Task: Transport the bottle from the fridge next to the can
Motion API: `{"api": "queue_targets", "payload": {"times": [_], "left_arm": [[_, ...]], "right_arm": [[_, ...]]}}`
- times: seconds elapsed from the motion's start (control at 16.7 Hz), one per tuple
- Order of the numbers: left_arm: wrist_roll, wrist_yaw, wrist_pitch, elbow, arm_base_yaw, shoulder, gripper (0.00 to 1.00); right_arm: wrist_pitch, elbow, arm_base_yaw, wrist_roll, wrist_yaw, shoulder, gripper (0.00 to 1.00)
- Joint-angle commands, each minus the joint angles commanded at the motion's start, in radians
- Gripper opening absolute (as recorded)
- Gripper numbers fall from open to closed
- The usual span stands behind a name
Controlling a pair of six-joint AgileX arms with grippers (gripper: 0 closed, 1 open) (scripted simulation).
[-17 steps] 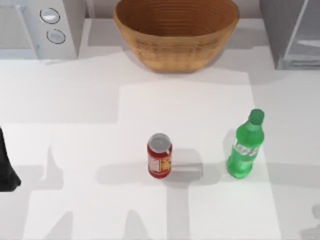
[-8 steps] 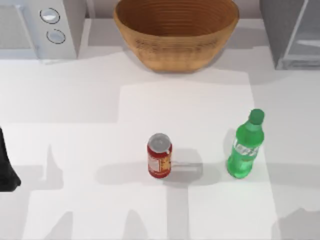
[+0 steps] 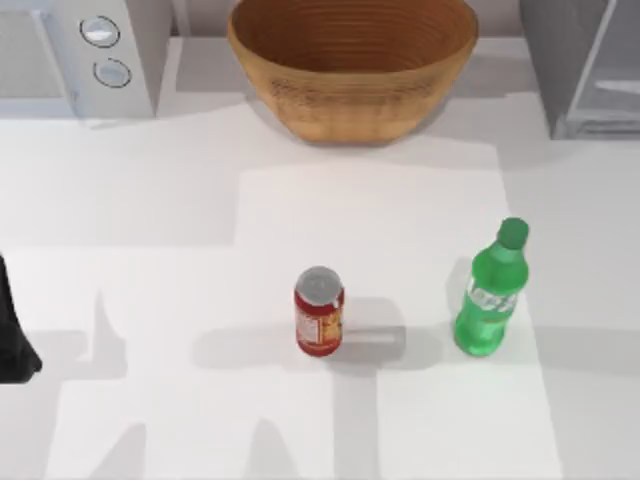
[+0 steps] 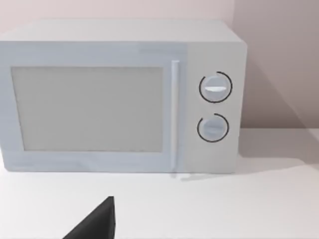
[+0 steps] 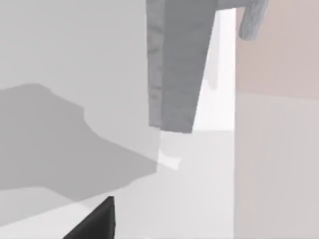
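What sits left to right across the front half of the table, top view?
Left arm parked at the left edge → can → bottle, both upright and apart.

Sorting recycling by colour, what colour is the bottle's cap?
Green, like the bottle itself; clearest in the top view.

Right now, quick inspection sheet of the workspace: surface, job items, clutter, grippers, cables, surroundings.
Surface: white table, shadows across it.
Job's things: bottle upright on the table, right of the can, apart from it; fridge at the far right corner.
Clutter: wicker basket at the far edge; microwave at the far left corner, door shut.
Grippers: left arm parked at the table's left edge; fingers cannot be judged.
Cables: nothing seen.
Surroundings: pale wall behind the microwave.
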Motion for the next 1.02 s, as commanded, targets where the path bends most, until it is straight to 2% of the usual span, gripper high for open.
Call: {"api": "queue_targets", "payload": {"times": [0.24,0.66,0.84,1.02], "left_arm": [[0.000,0.000,0.000,0.000,0.000,0.000,1.00],[0.000,0.000,0.000,0.000,0.000,0.000,1.00],[0.000,0.000,0.000,0.000,0.000,0.000,1.00],[0.000,0.000,0.000,0.000,0.000,0.000,1.00]], "right_arm": [[-0.017,0.041,-0.103,-0.094,-0.048,0.131,1.00],[-0.005,0.040,-0.097,-0.085,-0.049,0.137,1.00],[0.079,0.040,-0.034,0.007,-0.042,0.139,1.00],[0.235,0.038,0.083,0.192,-0.018,0.140,1.00]]}}
